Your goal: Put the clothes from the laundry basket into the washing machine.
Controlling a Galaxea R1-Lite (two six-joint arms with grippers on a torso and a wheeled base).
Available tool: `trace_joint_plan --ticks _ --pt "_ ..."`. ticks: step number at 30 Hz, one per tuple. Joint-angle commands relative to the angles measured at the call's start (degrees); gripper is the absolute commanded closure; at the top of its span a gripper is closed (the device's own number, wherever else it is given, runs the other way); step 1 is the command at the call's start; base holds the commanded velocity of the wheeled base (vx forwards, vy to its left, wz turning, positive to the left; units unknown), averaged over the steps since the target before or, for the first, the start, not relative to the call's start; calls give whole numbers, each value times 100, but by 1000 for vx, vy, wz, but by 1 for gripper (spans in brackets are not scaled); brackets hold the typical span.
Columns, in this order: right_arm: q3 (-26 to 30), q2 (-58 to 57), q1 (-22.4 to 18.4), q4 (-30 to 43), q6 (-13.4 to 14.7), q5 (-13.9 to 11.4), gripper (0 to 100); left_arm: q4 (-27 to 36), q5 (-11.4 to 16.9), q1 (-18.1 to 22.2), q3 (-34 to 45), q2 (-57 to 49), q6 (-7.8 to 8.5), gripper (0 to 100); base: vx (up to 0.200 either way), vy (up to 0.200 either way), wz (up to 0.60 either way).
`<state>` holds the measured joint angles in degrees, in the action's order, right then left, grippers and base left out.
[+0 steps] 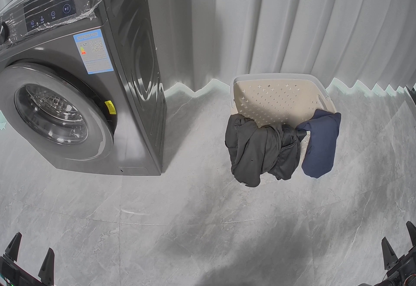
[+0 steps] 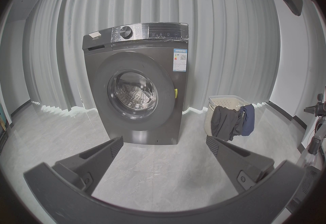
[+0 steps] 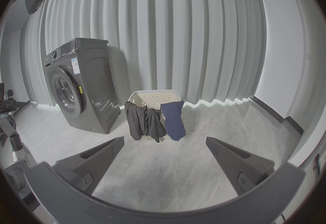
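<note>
Head view: laundry basket (image 1: 277, 96) sits at 1 o'clock on the floor, with a dark grey garment (image 1: 260, 150) and a navy garment (image 1: 320, 143) draped over its near rim. The washing machine (image 1: 78, 83) stands at 10 o'clock, door closed. Left pincer (image 1: 31, 252) at 7 and right pincer (image 1: 397, 237) at 5 are both spread wide and hold nothing.

Grey marble-look floor (image 1: 208, 222): washing machine (image 1: 130, 83) at left, laundry basket (image 1: 281, 96) well apart at right.

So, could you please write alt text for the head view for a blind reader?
A cream laundry basket has a dark grey garment and a navy garment draped over its near rim; a grey washing machine, door shut, stands to its left.
</note>
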<state>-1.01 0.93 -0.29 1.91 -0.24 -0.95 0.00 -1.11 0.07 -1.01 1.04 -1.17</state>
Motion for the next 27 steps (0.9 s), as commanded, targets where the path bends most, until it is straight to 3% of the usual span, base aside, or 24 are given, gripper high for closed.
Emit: trace_joint_plan --ticks 1,23,27 --pt "31 -49 3 2 -2 -2 0 0 -3 1 101 -95 -6 0 0 0 0" --pt "31 -49 3 2 -2 -2 0 0 14 1 101 -95 3 0 0 -191 0" --pt "31 -49 3 2 -2 -2 0 0 14 1 92 -95 3 0 0 0 0"
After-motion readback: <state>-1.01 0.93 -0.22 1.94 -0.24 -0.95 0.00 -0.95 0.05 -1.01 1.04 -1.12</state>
